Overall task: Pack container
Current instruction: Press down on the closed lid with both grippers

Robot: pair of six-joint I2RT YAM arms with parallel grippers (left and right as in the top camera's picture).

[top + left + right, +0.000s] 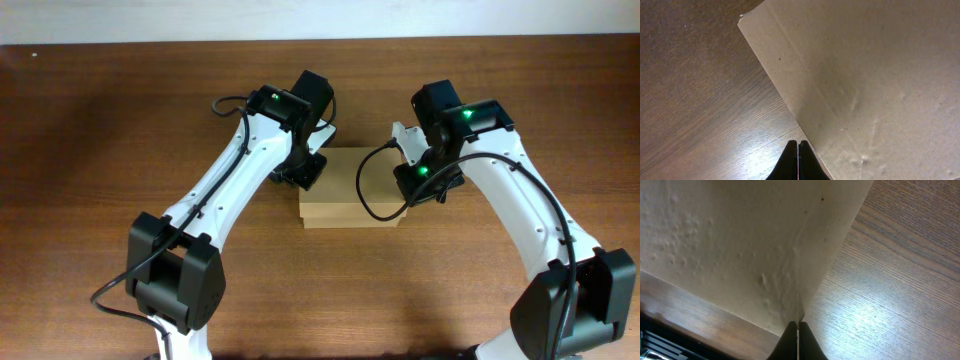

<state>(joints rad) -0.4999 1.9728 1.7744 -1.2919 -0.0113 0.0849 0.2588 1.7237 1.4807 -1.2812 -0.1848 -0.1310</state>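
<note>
The container [350, 195] is a plain tan cardboard box lying closed in the middle of the wooden table. My left gripper [305, 172] is over the box's left end. In the left wrist view the left gripper [798, 142] is shut and empty, its tips at the box's edge beside the flat lid [865, 75]. My right gripper [415, 185] is over the box's right end. In the right wrist view the right gripper [798, 324] is shut, its tips touching a corner of the cardboard [740, 245]. The box's inside is hidden.
The brown wooden table [100, 150] stretches to both sides and in front of the box. A black cable [365, 200] loops from the right arm over the box top. A pale wall edge [320, 20] runs along the back.
</note>
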